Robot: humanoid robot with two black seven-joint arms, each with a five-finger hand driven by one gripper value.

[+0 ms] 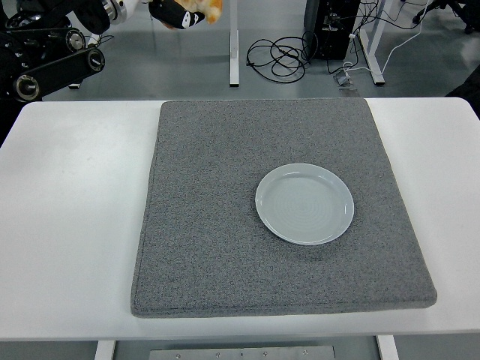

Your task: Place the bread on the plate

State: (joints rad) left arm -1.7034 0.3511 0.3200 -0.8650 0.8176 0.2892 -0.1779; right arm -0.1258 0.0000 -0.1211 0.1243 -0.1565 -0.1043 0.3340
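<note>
A mat (pixel 225 247) is lying on the tabletop (pixel 67 225) — the plate (pixel 304 203) is sitting on it, right of frame centre; the bread (pixel 208 7) is sitting in the left hand (pixel 176 10) at upper left.

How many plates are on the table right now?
1. The plate sits empty on the grey mat, right of its centre. Nothing on the table could hide another.
</note>
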